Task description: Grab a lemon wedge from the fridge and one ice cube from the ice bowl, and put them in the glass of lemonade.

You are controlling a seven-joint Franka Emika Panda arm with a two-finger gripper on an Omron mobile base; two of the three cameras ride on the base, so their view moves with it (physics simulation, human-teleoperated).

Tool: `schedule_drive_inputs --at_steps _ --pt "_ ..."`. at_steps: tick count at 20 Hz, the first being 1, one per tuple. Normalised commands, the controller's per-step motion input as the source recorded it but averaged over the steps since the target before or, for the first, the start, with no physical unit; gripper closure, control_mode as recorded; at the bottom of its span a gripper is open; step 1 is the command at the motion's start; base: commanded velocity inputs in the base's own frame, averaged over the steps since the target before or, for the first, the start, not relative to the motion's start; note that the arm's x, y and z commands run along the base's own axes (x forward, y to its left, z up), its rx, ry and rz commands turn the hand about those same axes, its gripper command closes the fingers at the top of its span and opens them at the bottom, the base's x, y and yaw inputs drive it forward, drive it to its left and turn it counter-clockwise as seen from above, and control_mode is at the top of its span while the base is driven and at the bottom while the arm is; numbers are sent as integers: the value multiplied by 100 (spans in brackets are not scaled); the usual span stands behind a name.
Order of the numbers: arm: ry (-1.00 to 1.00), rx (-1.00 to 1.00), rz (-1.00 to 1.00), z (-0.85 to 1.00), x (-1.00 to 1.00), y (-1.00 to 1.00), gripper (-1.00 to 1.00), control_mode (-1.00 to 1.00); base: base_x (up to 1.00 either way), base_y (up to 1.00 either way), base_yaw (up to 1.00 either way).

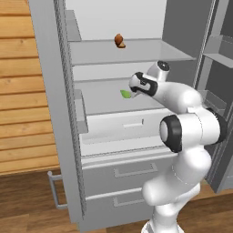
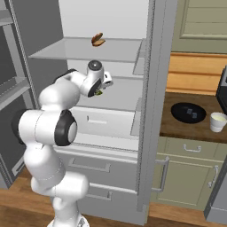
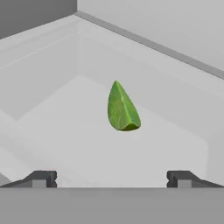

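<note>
The fridge (image 1: 50,91) stands open with pale shelves inside. A small green lemon wedge (image 1: 124,93) (image 2: 99,93) (image 3: 122,109) lies on its middle shelf. My gripper (image 1: 132,89) (image 2: 103,88) (image 3: 111,178) reaches into the fridge just short of the wedge, open, with nothing between its fingertips (image 3: 41,178). On the counter to the right of the fridge (image 2: 157,111) sits the black ice bowl (image 2: 188,112), with pale ice cubes in it too small to make out. The whitish glass of lemonade (image 2: 218,121) stands beside the bowl.
An orange-brown lump (image 1: 120,41) (image 2: 98,40) rests on the shelf above. Door racks flank the opening on both sides. Two drawers (image 1: 132,170) lie below the shelves. A dark appliance (image 2: 223,95) stands at the counter's far right.
</note>
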Motion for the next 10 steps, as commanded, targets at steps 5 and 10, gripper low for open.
schedule_drive_inputs --at_steps 5,10 --pt "-2 4 0 -6 41 5 -100 -100 0 0 0" --pt "0 6 4 0 31 0 -100 -100 0 0 0"
